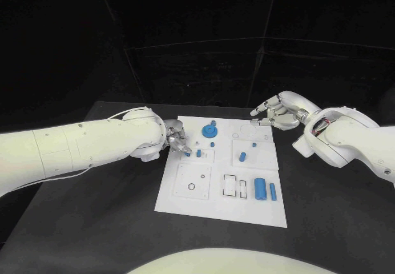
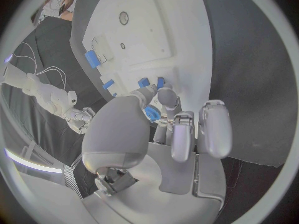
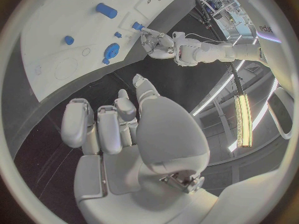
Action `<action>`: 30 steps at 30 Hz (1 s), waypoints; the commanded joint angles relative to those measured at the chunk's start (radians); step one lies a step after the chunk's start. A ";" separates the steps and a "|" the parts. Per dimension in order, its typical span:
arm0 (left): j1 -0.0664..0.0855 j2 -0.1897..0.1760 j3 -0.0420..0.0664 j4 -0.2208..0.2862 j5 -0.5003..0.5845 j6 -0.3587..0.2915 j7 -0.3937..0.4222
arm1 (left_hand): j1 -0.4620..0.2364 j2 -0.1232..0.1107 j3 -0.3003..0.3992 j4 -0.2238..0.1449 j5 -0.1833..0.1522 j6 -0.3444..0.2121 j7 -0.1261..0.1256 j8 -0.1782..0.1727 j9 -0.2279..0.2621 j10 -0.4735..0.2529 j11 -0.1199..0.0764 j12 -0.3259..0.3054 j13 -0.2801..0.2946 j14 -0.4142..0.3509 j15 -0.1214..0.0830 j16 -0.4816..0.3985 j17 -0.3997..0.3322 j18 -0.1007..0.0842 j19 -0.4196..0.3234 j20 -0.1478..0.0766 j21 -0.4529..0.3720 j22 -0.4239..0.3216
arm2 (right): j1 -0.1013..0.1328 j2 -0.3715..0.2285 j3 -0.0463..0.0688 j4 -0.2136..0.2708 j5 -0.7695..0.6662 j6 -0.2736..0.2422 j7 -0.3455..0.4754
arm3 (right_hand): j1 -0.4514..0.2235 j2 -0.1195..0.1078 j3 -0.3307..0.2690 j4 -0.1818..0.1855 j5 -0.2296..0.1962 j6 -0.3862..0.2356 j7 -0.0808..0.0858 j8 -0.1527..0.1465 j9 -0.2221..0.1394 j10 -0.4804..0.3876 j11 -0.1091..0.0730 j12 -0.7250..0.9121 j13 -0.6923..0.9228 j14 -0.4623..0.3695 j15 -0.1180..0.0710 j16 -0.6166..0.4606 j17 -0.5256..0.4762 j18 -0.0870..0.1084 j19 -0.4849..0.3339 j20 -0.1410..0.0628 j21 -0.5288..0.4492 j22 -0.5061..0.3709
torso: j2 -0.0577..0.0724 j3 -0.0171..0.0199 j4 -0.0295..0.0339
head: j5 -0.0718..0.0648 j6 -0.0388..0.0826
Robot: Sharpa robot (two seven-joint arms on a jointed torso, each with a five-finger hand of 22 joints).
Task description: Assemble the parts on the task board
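One white board (image 1: 221,208) is seen on one black worktop (image 1: 99,228). Two hands are counted: the left hand (image 1: 175,140) and the right hand (image 1: 275,114). On the board, nine blue parts can be made out: one gear (image 1: 210,132), two cylinders lying side by side (image 1: 260,188), one block (image 1: 244,156), and five small pegs (image 1: 200,153). Smaller pieces cannot be counted with certainty.

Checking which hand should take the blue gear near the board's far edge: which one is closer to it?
Left. The left hand is just beside the blue gear, at the task board's edge; the right hand hovers off the board's far corner.
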 commanded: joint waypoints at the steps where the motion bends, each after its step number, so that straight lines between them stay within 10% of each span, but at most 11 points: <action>1: 0.000 -0.001 0.000 0.001 -0.010 0.024 -0.010 | 0.008 0.004 0.142 -0.135 0.006 0.006 0.001 0.006 0.002 0.004 0.000 -0.006 -0.002 0.104 -0.001 0.003 0.263 -0.003 0.022 0.002 0.004 0.004 | 0.002 0.001 0.001 0.001 0.000 -0.005 0.009 | -0.004 0.004 -0.004 0.003 0.003 0.007 -0.002 0.006 -0.001 0.004 -0.004 0.004 0.000 0.037 -0.005 -0.005 0.000 0.017 -0.006 0.000 -0.006 0.000 | -0.001 0.0003 0.0008 | 0.001 -0.001; 30: 0.001 0.049 0.000 -0.058 -0.009 0.093 -0.012 | -0.067 0.020 0.148 -0.099 0.002 0.030 -0.011 0.007 -0.001 0.022 -0.007 -0.004 -0.004 0.104 -0.005 0.003 0.263 -0.004 0.023 -0.001 0.005 0.010 | 0.002 0.005 0.001 0.002 0.000 -0.005 0.008 | -0.004 0.004 -0.004 0.003 0.003 0.007 -0.002 0.006 -0.001 0.004 -0.004 0.004 0.000 0.037 -0.005 -0.005 0.000 0.017 -0.006 0.000 -0.006 0.000 | -0.001 0.0007 -0.0008 | 0.001 -0.004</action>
